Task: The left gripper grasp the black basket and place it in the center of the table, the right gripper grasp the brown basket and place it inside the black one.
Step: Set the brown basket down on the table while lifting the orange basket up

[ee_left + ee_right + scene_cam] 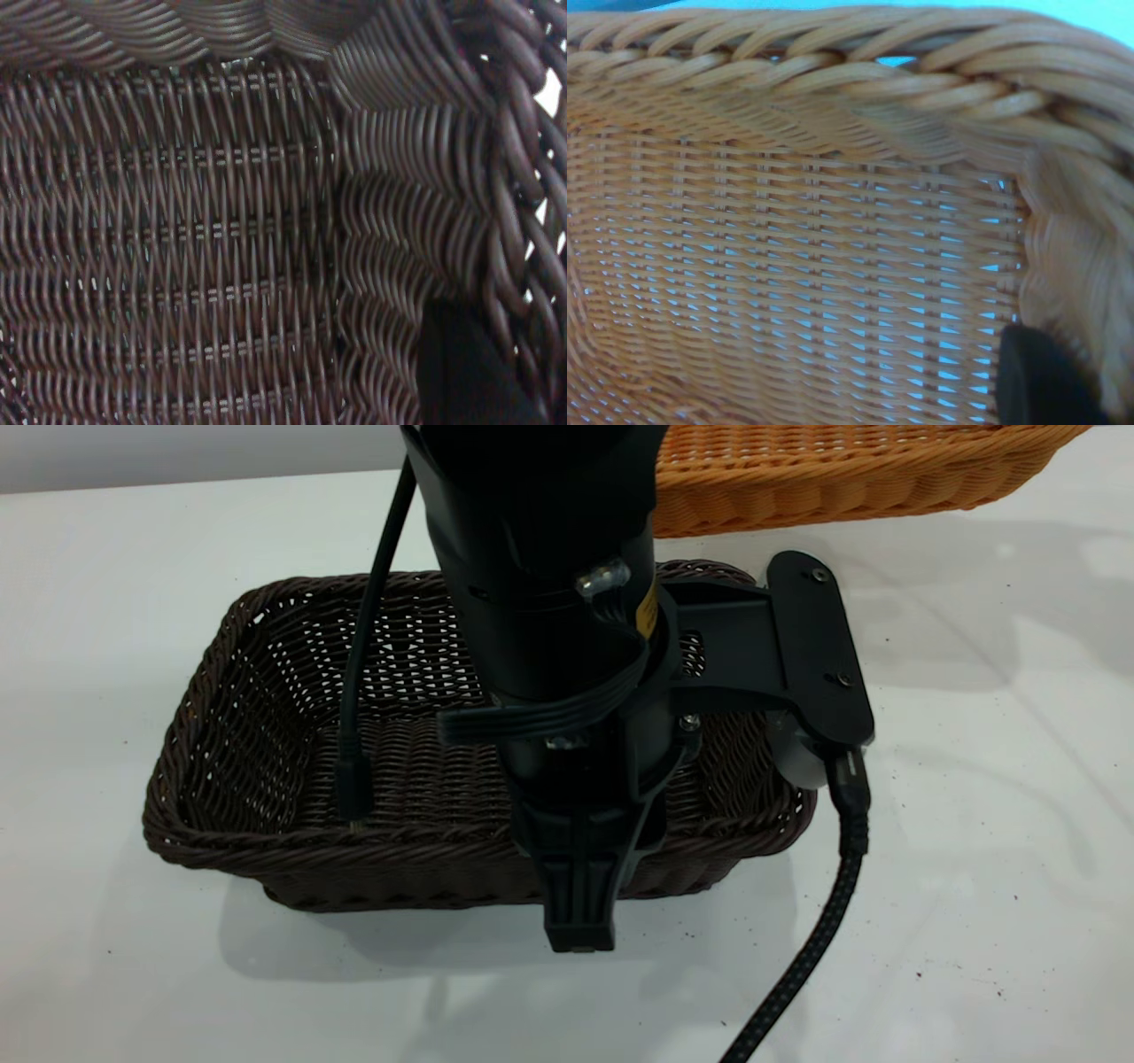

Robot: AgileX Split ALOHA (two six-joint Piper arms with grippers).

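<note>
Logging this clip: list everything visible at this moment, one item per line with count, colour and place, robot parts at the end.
black basket: one, very dark brown-black wicker, standing on the table in the middle of the exterior view, open side up.
brown basket: one, orange-tan wicker, at the far top edge of the exterior view, behind the black one and cut off by the frame.
table: one, white with a few dark specks, under both baskets.
braided cable: one, black, running from the arm's camera mount down across the table on the right.
left gripper: one, black, on the arm reaching down over the black basket's near wall.
right gripper: only a dark tip shows, at the brown basket's wall in its wrist view.
</note>
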